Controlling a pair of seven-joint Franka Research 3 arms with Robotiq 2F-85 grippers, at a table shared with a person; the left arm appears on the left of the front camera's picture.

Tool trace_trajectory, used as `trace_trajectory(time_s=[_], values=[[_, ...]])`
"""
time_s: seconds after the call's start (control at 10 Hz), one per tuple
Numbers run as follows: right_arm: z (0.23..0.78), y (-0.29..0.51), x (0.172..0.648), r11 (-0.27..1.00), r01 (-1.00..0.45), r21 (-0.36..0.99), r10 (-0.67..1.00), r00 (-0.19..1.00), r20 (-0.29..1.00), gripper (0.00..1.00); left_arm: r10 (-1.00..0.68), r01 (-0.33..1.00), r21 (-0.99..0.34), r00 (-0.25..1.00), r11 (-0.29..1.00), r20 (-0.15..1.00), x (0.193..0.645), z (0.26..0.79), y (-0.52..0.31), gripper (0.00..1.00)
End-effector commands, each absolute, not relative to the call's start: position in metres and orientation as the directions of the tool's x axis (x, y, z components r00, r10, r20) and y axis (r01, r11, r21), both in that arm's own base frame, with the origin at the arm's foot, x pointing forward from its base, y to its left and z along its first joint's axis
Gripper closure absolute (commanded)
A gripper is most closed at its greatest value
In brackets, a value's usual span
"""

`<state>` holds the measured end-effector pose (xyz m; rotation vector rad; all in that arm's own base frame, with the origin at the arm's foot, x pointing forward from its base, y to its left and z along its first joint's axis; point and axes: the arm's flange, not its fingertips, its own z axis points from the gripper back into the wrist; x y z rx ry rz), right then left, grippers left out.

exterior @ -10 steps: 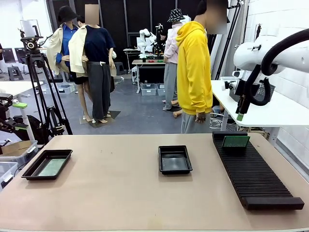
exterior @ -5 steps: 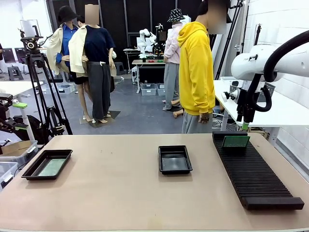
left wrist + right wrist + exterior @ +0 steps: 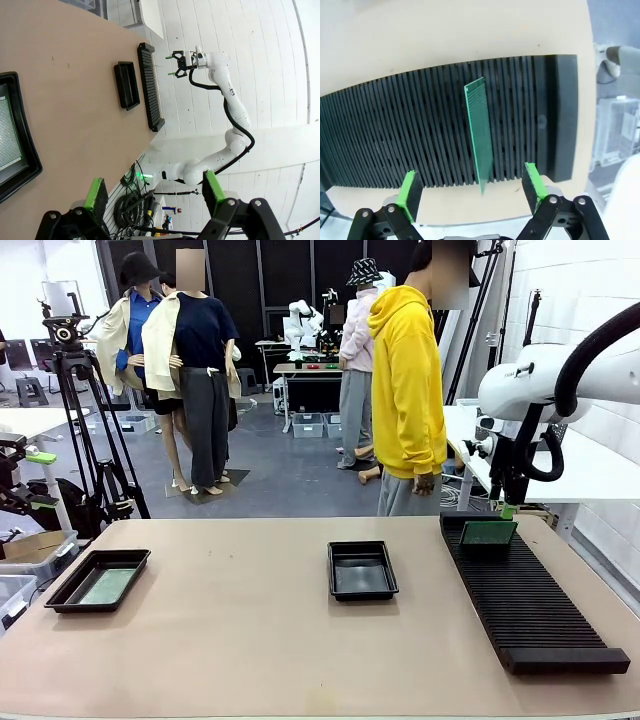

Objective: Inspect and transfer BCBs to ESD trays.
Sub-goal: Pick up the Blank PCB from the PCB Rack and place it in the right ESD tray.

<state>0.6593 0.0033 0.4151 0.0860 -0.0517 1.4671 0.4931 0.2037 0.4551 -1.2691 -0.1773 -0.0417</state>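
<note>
- Since the earlier frames the right arm (image 3: 560,380) has come lower and a little toward the middle. Its jaws now hang at the right of the front view, just above the far end of the black rack (image 3: 530,600).
- The right jaws are wide apart and hold nothing. In the right wrist view the standing BCB (image 3: 481,135) sits in a slot between the two green pads, farther off and not touched.
- The left jaws are also apart and empty, over the left part of the surface (image 3: 250,640).
- Risk, as I judge it: the BCB is thin and shows its edge. If the jaws descend off-centre, one pad may strike the top edge and bend the board or tip it in its slot.
- Risk: a lift that is not straight may jam the board against the ribs of the rack. A weak grip may let it slip.
- Risk: the person (image 3: 405,390) stands near the far right of the surface, close to the arm's path.
- Count of BCBs: two, one upright in the rack and one (image 3: 106,586) lying flat in the left tray.
- Count of ESD trays: two, the left tray (image 3: 60,592) at lower left and the centre tray (image 3: 362,547), which looks empty.
- One rack, one person at the surface.
</note>
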Motion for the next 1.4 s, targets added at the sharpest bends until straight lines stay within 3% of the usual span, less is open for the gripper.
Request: trace_trajectory(time_s=[0.0,1.3], values=[[0.403,0.006,0.656,0.091,-0.995,0.031,0.989,0.094,0.114,0.0,0.074,0.129,-0.944,0.985,0.302,0.158,0.493,0.456,0.205,0.0],[0.372,0.004,0.683,0.059,-0.997,0.047,0.991,0.064,0.114,0.0,0.074,0.129,-0.944,0.985,0.302,0.158,0.493,0.456,0.205,0.0]])
